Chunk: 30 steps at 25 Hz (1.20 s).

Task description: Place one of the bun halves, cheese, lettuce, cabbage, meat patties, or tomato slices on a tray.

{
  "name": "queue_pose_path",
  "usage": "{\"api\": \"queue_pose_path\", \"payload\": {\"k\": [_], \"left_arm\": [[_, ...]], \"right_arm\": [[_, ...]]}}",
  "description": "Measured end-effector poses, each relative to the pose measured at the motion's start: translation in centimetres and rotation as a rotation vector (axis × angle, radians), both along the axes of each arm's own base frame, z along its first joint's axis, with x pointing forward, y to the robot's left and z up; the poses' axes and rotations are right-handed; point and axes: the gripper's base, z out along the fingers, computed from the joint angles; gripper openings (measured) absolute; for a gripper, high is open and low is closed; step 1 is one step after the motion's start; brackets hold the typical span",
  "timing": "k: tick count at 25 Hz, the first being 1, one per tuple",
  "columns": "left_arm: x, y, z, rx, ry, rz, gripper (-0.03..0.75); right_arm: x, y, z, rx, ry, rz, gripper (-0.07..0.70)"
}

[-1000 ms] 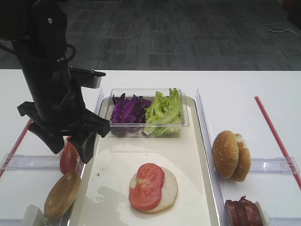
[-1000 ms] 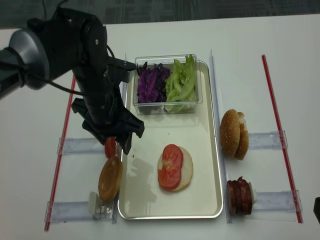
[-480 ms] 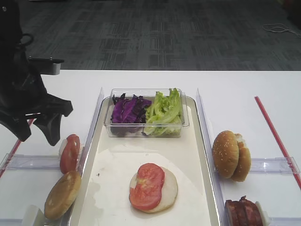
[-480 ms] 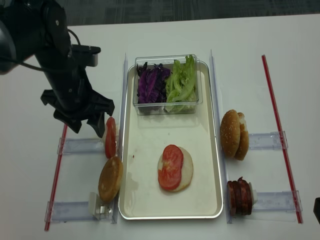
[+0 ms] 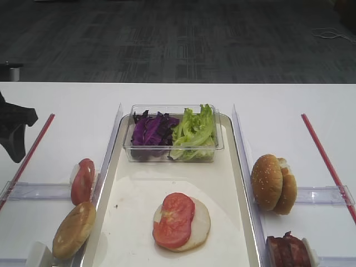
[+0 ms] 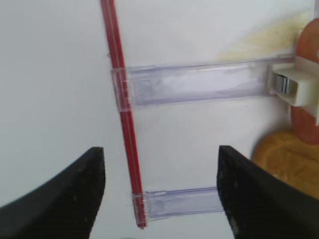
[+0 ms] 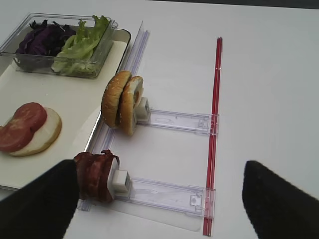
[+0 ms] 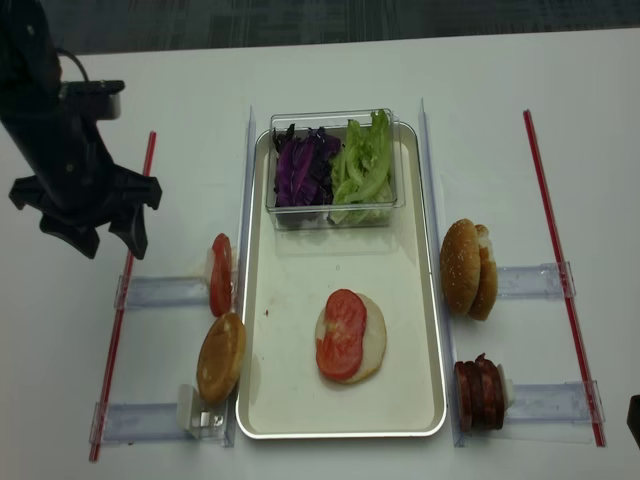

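Tomato slice (image 8: 342, 335) sits on the pale bun half (image 8: 370, 340) mid-floor of the tray (image 8: 300, 400), so you've got a stack going. Your left gripper (image 8: 92, 240) hangs partly open and empty over the red strip (image 8: 133, 235), well left of the tray. Right gripper (image 7: 159, 199) shows spread and empty too. Watch your next pick: the upright tomato slices (image 8: 220, 275) stand just beside the tray wall, so a careless descent could clip the rim or topple them off their holder.
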Motion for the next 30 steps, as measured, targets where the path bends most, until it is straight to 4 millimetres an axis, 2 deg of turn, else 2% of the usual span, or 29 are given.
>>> {"api": "queue_pose_path", "payload": {"k": [5,15,25,30], "left_arm": [[-0.2,2.1,0.4,-0.002,-0.012,0.038,0.484],[-1.4,2.1,3.3,-0.028,-0.106,0.04,0.484],[-6.9,1.6,5.5,-0.024,-0.217,0.034,0.484],[-9.5,1.3,7.3,-0.017,-0.313,0.032,0.484]], "right_arm": [[0.0,0.0,0.0,0.0,0.0,0.0,0.653],[0.0,0.0,0.0,0.0,0.0,0.0,0.653],[0.0,0.0,0.0,0.0,0.0,0.0,0.653],[0.0,0.0,0.0,0.0,0.0,0.0,0.653]]}}
